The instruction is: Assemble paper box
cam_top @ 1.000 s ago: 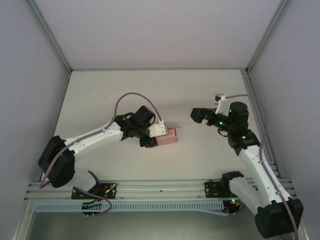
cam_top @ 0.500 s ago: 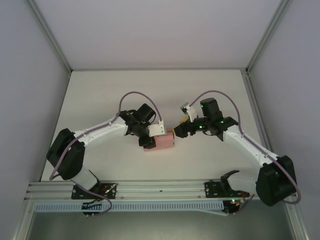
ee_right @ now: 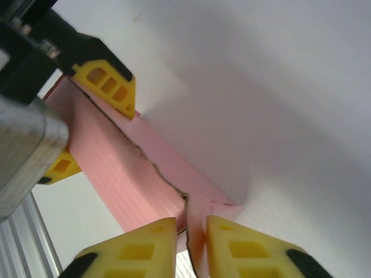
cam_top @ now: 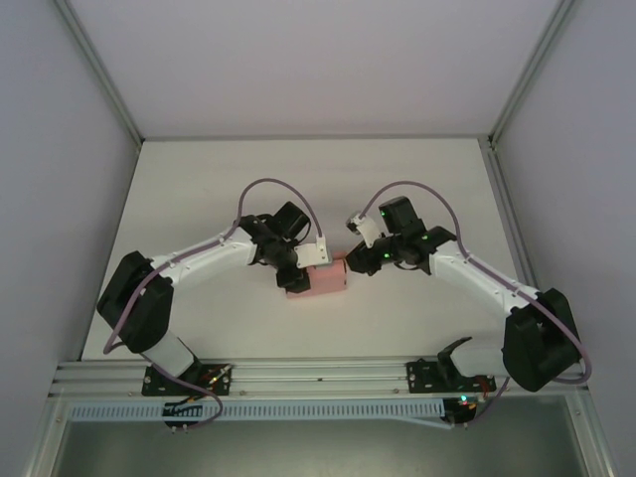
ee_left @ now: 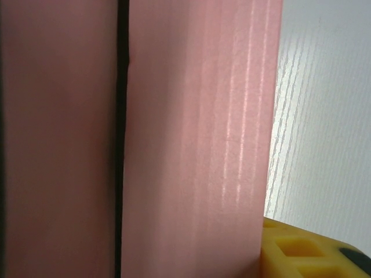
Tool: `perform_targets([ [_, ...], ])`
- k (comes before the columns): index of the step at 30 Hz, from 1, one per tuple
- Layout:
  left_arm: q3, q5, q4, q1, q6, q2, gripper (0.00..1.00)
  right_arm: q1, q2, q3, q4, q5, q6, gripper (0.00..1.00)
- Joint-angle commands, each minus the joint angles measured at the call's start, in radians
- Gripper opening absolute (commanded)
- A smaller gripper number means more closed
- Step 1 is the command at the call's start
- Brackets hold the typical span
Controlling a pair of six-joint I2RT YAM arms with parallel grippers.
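- Your pink thin-card rectangular box (cam_top: 320, 279) lies near the middle of the white table (cam_top: 199, 179), slightly toward 6 o'clock.
- Your left gripper (cam_top: 296, 270) grasps the box from its 9 o'clock end, a yellow finger (ee_right: 110, 81) on each side.
- Your right gripper (ee_right: 191, 240), at the 3 o'clock end, is closing on a thin flap.
- Risk: pull that flap off-line and the card may crease or tear along the ragged seam; a hard tug could slide the box out of the left hold.
- Both wrists crowd the box, and lilac cables (cam_top: 268, 189) loop at 12 o'clock, so you have little room to turn.
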Motion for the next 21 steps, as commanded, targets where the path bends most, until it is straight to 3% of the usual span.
perform_targets([
  [1,0.029,-0.017,-0.026,-0.001,-0.003,0.017,0.48,0.006,-0.001,0.052,-0.004,0.047,0.046,0.07],
  [3,0.036,-0.047,-0.023,-0.013,-0.018,0.024,0.49,0.007,0.004,0.068,-0.014,0.039,0.094,0.0],
  [9,0.063,-0.188,-0.02,-0.072,-0.065,0.065,0.49,0.007,0.07,0.135,-0.09,-0.04,0.313,0.0],
  [17,0.077,-0.207,-0.001,-0.081,-0.068,0.074,0.48,0.007,0.073,0.117,-0.124,-0.048,0.505,0.0],
  [21,0.081,-0.211,-0.001,-0.08,-0.067,0.089,0.48,0.003,0.055,0.109,-0.067,-0.114,0.576,0.0],
])
